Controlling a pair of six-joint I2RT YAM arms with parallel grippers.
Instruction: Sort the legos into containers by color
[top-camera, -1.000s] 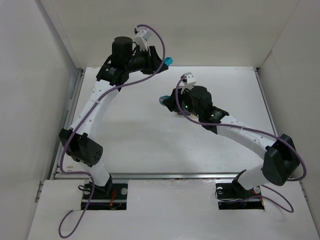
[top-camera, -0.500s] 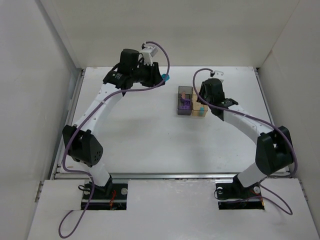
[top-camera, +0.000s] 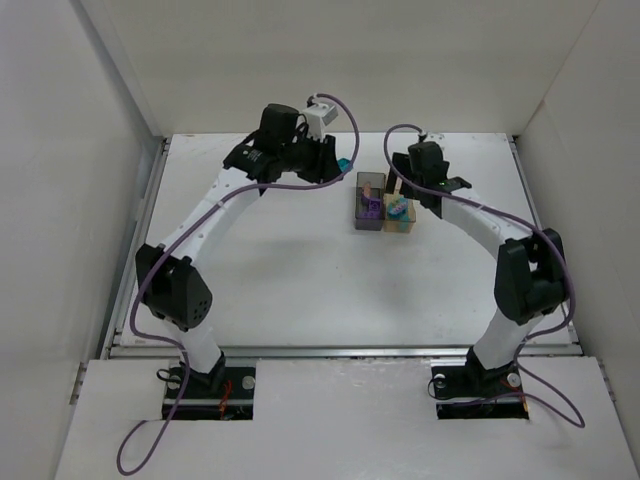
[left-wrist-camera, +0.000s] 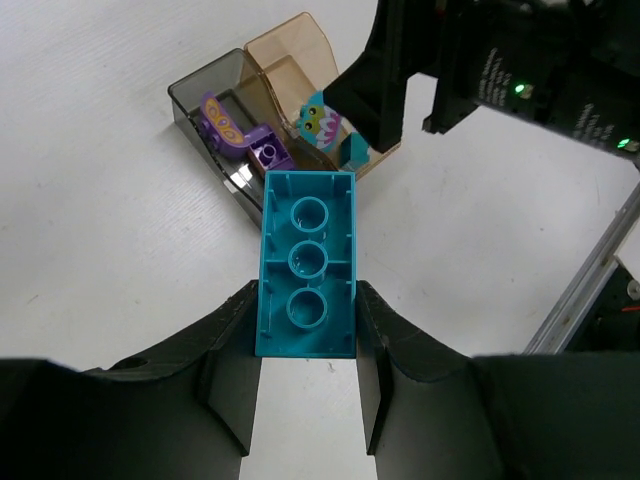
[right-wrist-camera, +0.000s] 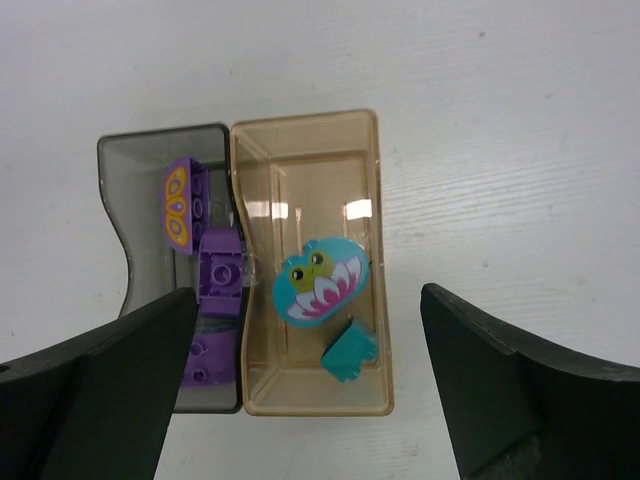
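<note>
Above, the left claw (top-camera: 340, 166) holds a teal brick (top-camera: 345, 164) just beside the grey bin (top-camera: 366, 225). Its wrist view shows the brick clenched, short of the amber bin (left-wrist-camera: 290, 35). The right wrist view finds the right claw (right-wrist-camera: 310, 370) released, empty over that bin. Next, seemingly: carry the brick across and drop it.

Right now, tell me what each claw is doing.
Left claw: closed on a teal brick.
Right claw: open, holding nothing, above the amber bin.
</note>
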